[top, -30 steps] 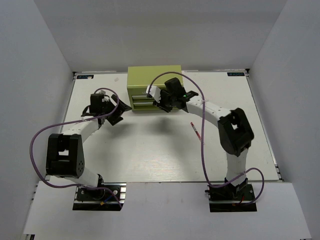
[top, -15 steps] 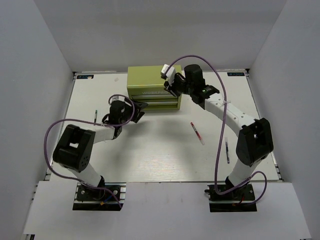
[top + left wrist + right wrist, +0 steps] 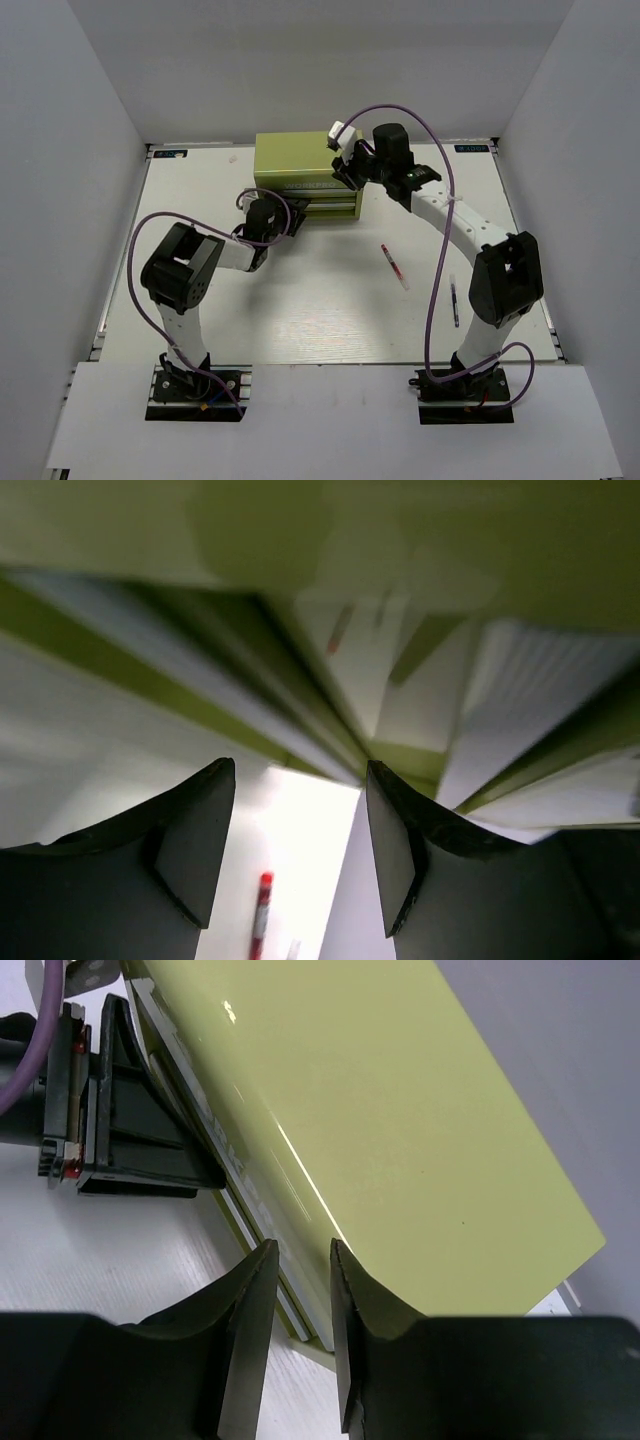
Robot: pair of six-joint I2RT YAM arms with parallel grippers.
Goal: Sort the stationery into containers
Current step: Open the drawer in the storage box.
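Note:
The olive tool chest (image 3: 300, 160) stands at the back middle of the table. My left gripper (image 3: 290, 222) is open and empty, close against the left end of the chest's drawer fronts (image 3: 300, 650). My right gripper (image 3: 345, 172) hovers over the chest's top front edge (image 3: 330, 1110), near its right end, jaws a narrow gap apart with nothing between them. A thin red-white pen (image 3: 393, 265) lies on the table right of centre and also shows in the left wrist view (image 3: 262, 915). A thin dark blue pen (image 3: 455, 300) lies further right. The other markers are out of view.
The white table (image 3: 320, 310) is walled on three sides. The left gripper's black body (image 3: 120, 1110) shows in the right wrist view beside the drawer fronts. Purple cables loop above both arms.
My left gripper has swung right to the chest's drawer fronts. My right gripper has moved from the drawer front up to the chest's top right edge.

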